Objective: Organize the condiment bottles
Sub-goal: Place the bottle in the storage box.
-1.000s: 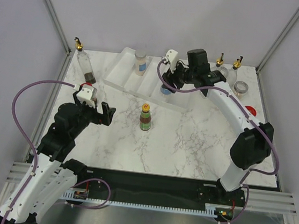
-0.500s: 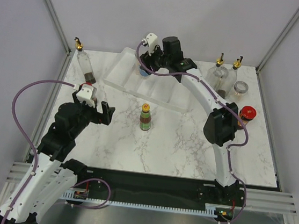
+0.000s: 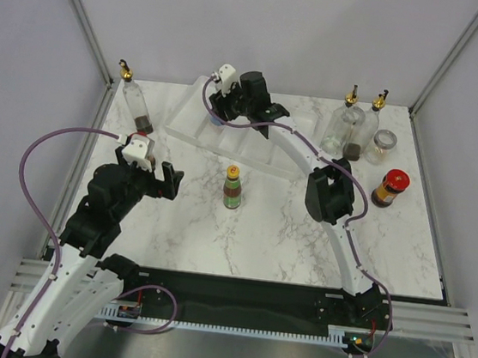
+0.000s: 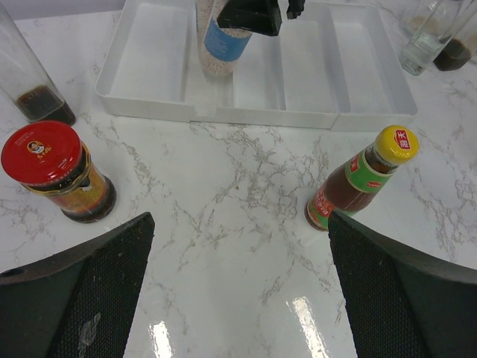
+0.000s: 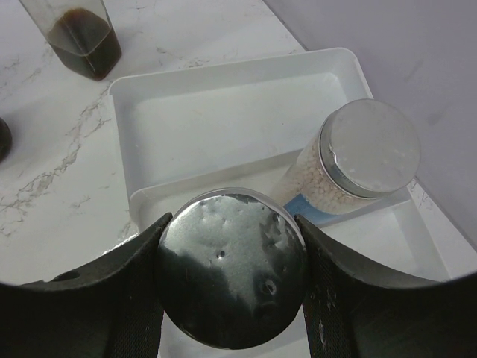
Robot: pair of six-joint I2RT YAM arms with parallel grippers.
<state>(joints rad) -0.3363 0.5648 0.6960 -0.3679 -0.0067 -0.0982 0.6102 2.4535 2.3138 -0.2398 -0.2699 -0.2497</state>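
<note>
Marble table (image 3: 284, 236) from above: holds right gripper (image 3: 221, 110) over far left end of tray (image 3: 194, 131). Left wrist: holds left gripper (image 4: 238, 298) wide, empty; sauce bottle (image 4: 361, 179) and red-lid jar (image 4: 56, 168) near tray's front. Right wrist: squeezes silver-lid jar (image 5: 231, 265) over tray, beside another jar (image 5: 358, 160) inside.

Right jaws above white tray (image 3: 192, 120)
</note>
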